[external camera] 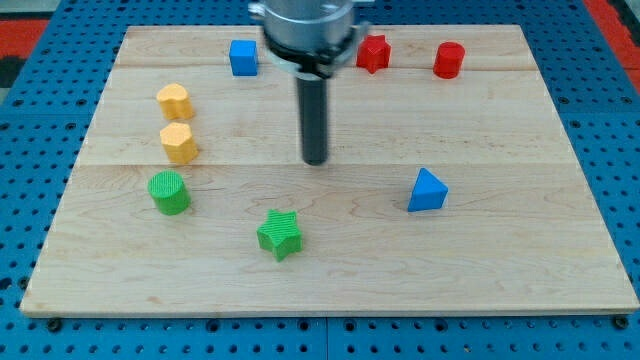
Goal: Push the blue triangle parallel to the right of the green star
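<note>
my tip (315,160) mid-board, blue triangle (427,190) right of green star (280,234)

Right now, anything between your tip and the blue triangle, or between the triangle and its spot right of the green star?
Nothing visible. My tip is up-left of the blue triangle with bare board between. The stretch from the triangle down-left to beside the green star holds no blocks.

This looks like a robotics lab bench. A pale wooden board (330,270) lies on a blue perforated mounting surface (610,120) with a regular grid of holes, visible along the frame's left, right and bottom edges. A red strip shows at the upper right corner (612,18). A metal robot flange (305,35) carrying a dark rod enters from the top centre.
</note>
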